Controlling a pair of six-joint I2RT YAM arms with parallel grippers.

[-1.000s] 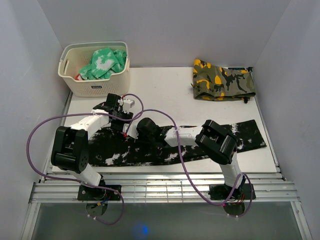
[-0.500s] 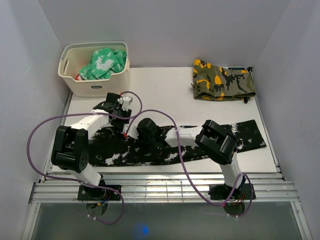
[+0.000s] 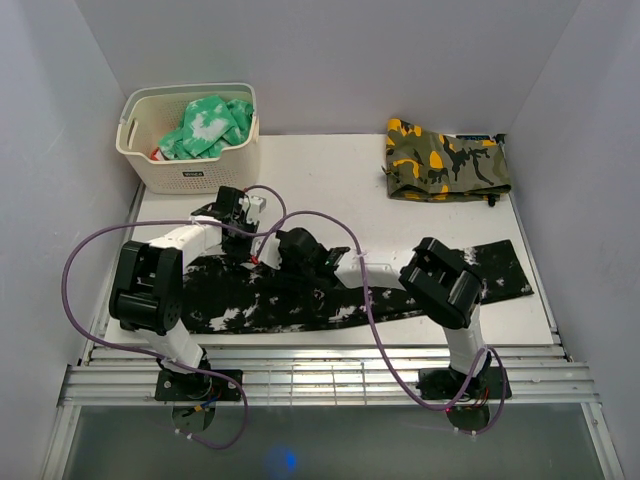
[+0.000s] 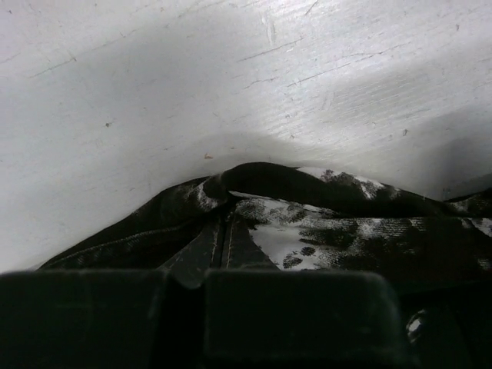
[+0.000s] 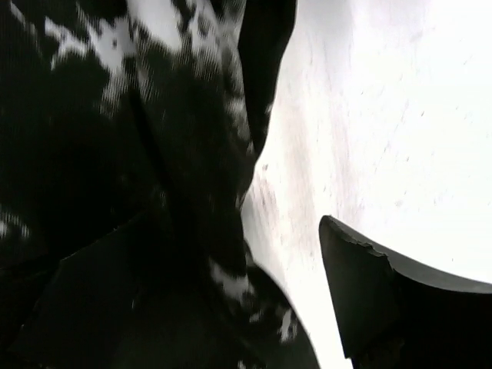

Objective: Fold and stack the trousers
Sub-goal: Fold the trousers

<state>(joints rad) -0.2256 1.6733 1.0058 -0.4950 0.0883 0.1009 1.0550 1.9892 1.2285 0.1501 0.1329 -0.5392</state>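
though bunched, trousers point(image 3: 290, 308) lengthwise left to right

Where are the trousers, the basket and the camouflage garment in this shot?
trousers point(image 3: 495, 272): top external view, right-hand leg end.
basket point(image 3: 190, 172): top external view, front wall.
camouflage garment point(image 3: 447, 160): top external view, middle of the folded fabric.

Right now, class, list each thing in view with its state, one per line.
trousers, laid out full length
left gripper, shut on the trousers' edge
right gripper, open at the trousers' edge
camouflage garment, folded
green-and-white garment, crumpled in the basket
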